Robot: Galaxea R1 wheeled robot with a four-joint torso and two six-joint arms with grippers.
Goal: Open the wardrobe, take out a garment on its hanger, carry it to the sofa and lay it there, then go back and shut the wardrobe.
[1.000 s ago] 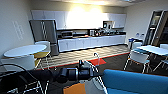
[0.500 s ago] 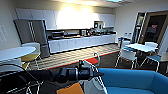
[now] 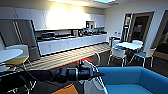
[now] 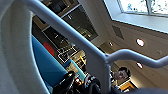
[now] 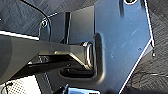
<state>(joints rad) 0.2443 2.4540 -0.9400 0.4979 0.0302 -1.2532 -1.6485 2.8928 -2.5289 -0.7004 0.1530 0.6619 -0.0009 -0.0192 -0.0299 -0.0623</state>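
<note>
My left arm reaches in from the left, and the left gripper (image 3: 99,74) is shut on the white hanger (image 3: 97,60). The white garment (image 3: 91,86) hangs from it, just left of the blue sofa (image 3: 132,80). The sofa's arm and seat fill the lower right corner. In the left wrist view the hanger's white bars (image 4: 75,37) cross close to the camera. There the garment (image 4: 12,55) lies on one side, with the sofa (image 4: 45,65) behind it. The right wrist view looks past the robot's dark plate onto dark carpet.
White kitchen cabinets (image 3: 72,43) and a steel fridge (image 3: 23,37) line the far wall. A round white table (image 3: 8,55) with chairs stands at left. Another white table (image 3: 128,45) with chairs stands right of centre, before a dark doorway (image 3: 140,27). A person (image 4: 122,73) is seen behind the arm.
The whole picture has slid left, so the camera has turned right. The sofa now takes up more of the lower right. The left arm still carries the hanger.
</note>
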